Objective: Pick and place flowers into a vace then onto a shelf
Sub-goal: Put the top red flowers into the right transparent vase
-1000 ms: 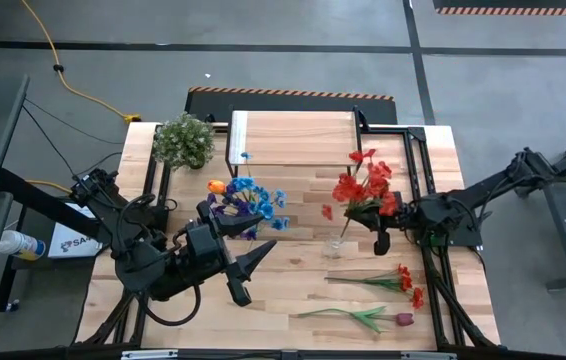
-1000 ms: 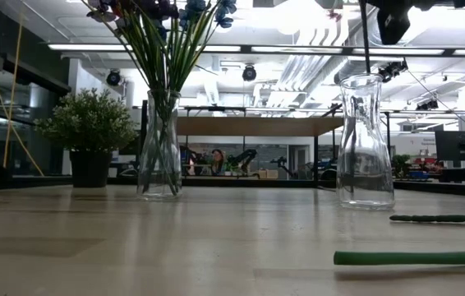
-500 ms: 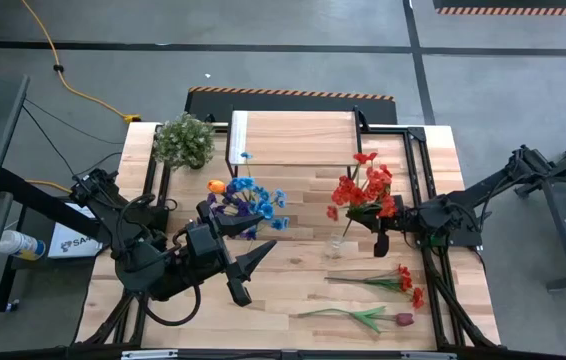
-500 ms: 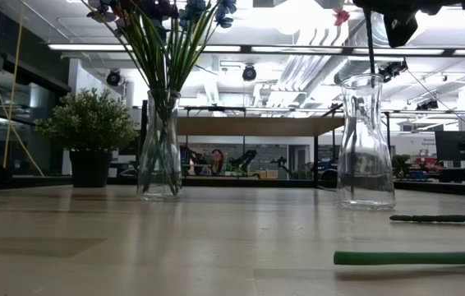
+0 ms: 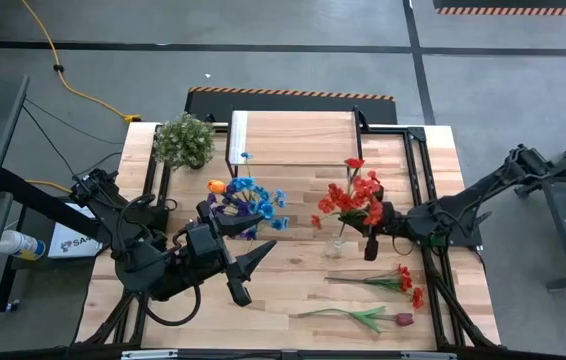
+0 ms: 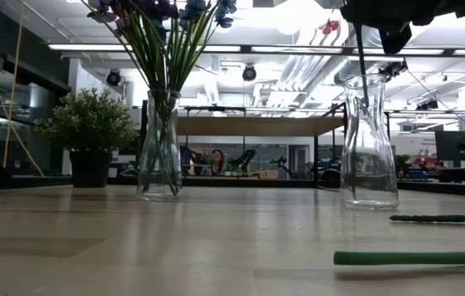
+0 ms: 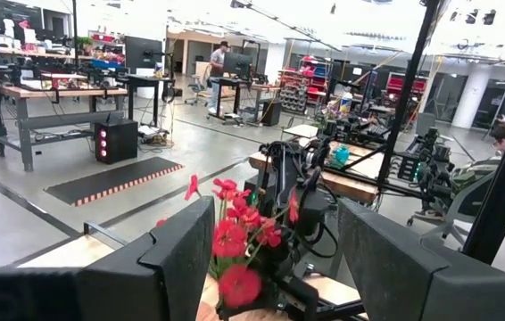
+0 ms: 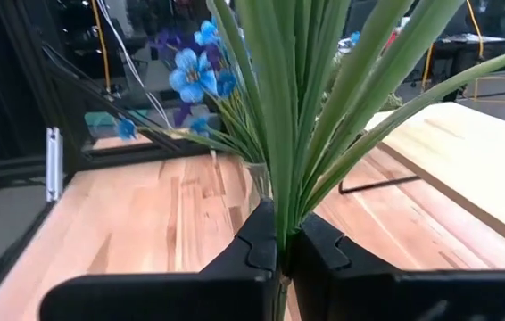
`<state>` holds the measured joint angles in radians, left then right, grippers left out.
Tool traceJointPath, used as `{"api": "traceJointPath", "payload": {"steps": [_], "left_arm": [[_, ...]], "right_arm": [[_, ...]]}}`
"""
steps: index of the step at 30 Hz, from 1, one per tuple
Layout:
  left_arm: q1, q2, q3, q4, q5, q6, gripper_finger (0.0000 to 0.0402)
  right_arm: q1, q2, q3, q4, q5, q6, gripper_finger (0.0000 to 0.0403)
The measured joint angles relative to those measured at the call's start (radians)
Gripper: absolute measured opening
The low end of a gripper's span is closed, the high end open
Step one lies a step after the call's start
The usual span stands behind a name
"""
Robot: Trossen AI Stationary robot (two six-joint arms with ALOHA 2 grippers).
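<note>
My right gripper (image 5: 370, 240) is shut on a bunch of red flowers (image 5: 354, 198) over the clear empty vase (image 6: 368, 144), which stands on the table right of centre. In the low view the bunch's stem (image 6: 360, 62) reaches down into the vase's neck. A second vase (image 6: 161, 148) holds the blue and purple flowers (image 5: 248, 200). My left gripper (image 5: 255, 270) hovers open near the table's front left, holding nothing. Two more flowers (image 5: 388, 281) (image 5: 358, 317) lie flat on the table. The shelf (image 5: 293, 138) stands at the far edge. My right gripper pinches the bunch's green stems (image 8: 281, 227) between its two fingers, below the fanning leaves. The fingers come about level from the table's right and lie across the stems. The bunch stands roughly upright, clear of the table, blooms up, its lower end (image 6: 362, 86) inside the vase's neck.
A bushy pale-green plant (image 5: 184, 141) in a dark pot stands at the far left beside the shelf. Black frame bars (image 5: 418, 160) run along the table's right side. Bare tabletop lies between the two vases and toward the near edge.
My right gripper has gone a little toward the table's left and down with the red bunch. The stem, which hung above the vase's mouth, now reaches into its neck, and the blooms have shifted left with it.
</note>
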<state>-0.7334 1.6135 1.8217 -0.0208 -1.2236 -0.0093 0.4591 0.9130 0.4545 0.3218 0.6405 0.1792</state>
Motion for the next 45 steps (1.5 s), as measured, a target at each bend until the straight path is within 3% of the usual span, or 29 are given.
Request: {"api": "traceJointPath", "payload": {"steps": [45], "left_arm": [[0.000,0.000,0.000,-0.008,0.011,0.000,0.0271]], "right_arm": [[0.000,0.025,0.000,-0.103,-0.005,0.135,0.0038]]}}
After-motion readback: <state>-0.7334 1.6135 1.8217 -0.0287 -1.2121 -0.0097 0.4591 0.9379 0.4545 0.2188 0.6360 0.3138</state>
